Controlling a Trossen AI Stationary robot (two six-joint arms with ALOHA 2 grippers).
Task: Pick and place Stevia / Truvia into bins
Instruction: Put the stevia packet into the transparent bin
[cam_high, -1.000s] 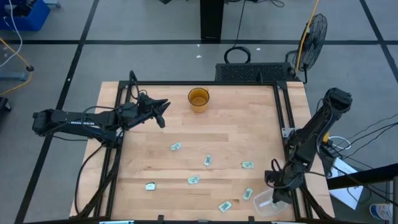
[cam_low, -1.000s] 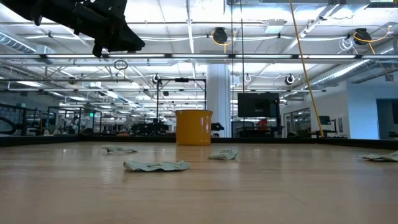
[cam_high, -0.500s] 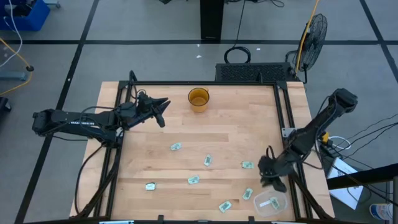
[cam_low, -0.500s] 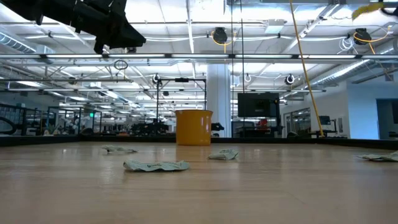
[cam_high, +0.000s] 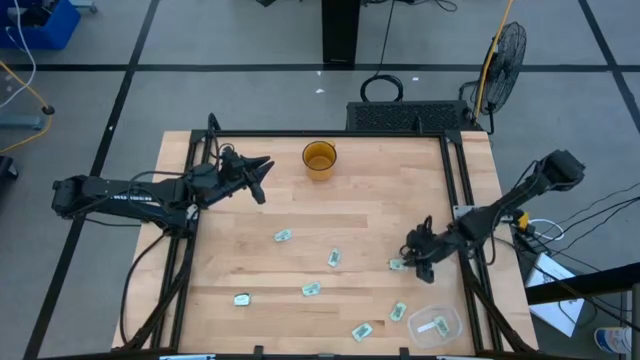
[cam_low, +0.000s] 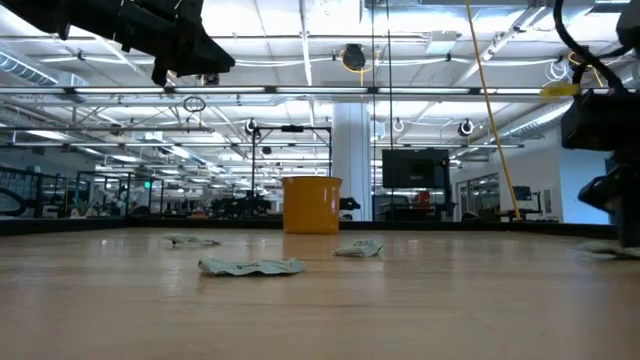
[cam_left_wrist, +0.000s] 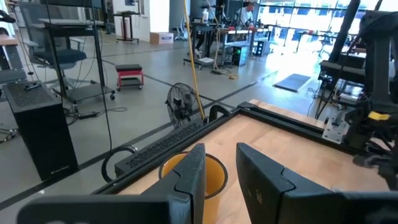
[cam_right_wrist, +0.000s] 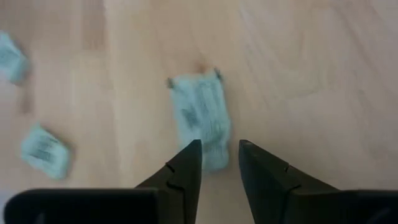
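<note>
Several pale green and white sachets lie flat on the wooden table, among them one (cam_high: 283, 236), one (cam_high: 334, 258) and one (cam_high: 312, 289). One sachet (cam_high: 430, 326) lies inside the clear tub (cam_high: 449, 314) at the near right corner. The amber cup (cam_high: 319, 158) stands near the far edge. My right gripper (cam_high: 413, 258) hovers open over a sachet (cam_right_wrist: 200, 118) near the right side; the sachet's near end shows between the fingertips. My left gripper (cam_high: 263, 172) waits open, raised, left of the cup.
A black frame rail (cam_high: 458, 215) runs along the table's right side, close to my right arm. More sachets (cam_high: 398, 312) (cam_high: 362, 330) lie left of the tub, another (cam_high: 241, 298) toward the near left. Bare wood lies between the cup and the sachets.
My right gripper has left the spot above the clear tub and travelled toward the far edge and the left, ending over the sachet by the right side. With the gripper gone, the tub shows a sachet lying in it.
</note>
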